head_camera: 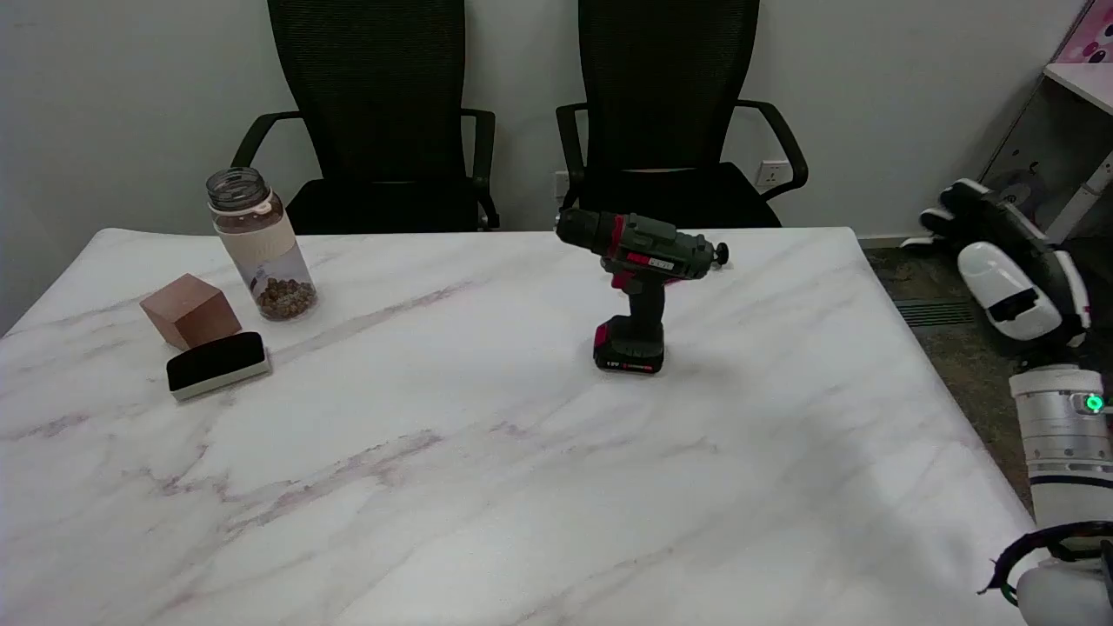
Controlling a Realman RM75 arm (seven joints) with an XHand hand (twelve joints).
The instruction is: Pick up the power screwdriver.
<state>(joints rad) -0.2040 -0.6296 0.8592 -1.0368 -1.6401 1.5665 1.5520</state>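
The power screwdriver (641,291) stands upright on its battery base, a little right of the middle of the marble table (487,487). It is dark green and black with red trim, and its chuck points left. My right hand (1009,269) hangs in the air beyond the table's right edge, well to the right of the tool and apart from it. The hand holds nothing, and its fingers (952,204) reach toward the upper left.
At the far left of the table are a glass jar (259,245) with brown bits inside, a wooden cube (189,309) and a black-topped eraser (217,364). Two black office chairs (669,130) stand behind the far edge.
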